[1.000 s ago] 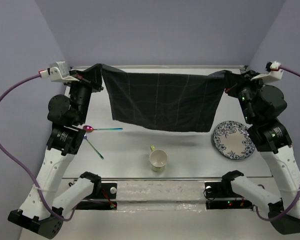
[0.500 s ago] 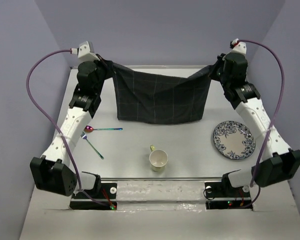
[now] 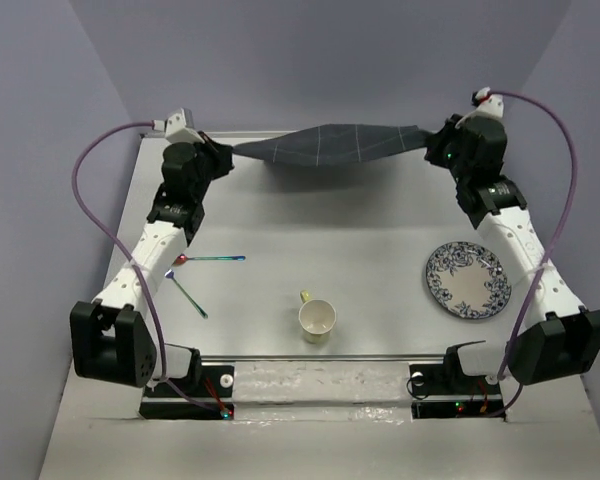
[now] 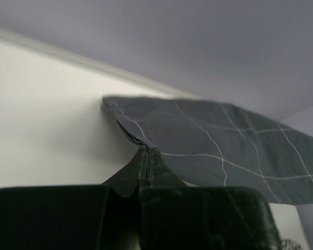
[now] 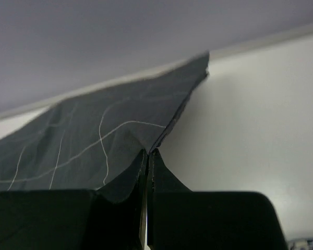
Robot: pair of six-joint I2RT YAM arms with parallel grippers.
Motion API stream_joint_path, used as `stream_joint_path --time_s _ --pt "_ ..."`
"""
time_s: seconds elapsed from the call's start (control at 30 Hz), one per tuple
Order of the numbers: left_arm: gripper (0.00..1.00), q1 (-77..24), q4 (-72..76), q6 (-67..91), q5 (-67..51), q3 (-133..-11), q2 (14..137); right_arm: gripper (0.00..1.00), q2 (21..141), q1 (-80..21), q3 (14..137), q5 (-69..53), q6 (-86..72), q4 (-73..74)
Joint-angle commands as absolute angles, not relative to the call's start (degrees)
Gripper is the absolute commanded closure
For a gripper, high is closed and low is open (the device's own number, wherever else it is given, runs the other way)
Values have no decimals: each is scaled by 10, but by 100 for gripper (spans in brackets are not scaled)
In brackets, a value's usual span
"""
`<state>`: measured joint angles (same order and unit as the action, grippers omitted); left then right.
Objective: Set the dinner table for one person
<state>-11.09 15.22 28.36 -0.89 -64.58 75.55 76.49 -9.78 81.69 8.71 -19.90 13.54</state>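
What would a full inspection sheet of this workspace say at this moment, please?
Surface: white dinner table, matte, no spills seen.
Job's things: dark checked cloth stretched between both grippers along the far edge; patterned plate at right; cup upright near the middle; spoon and a second utensil at left.
Clutter: nothing seen.
Grippers: left gripper shut on one cloth corner; right gripper shut on the other.
Cables: purple cables loop from each wrist back toward the bases.
Surroundings: plain lavender walls; a plastic-wrapped strip and black boxes with loose wires in front of the table.
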Motion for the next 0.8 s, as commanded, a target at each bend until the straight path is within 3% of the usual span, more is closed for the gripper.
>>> stream_joint_path --time_s 0.0,0.23,0.77 --pt "100 -108 203 318 -39 -539 780 100 768 -95 661 69 -230 74" --pt "100 -111 260 385 -46 -400 809 100 793 -95 460 45 -281 7" --pt "100 -129 272 422 -41 -222 665 100 721 -95 315 41 -319 15"
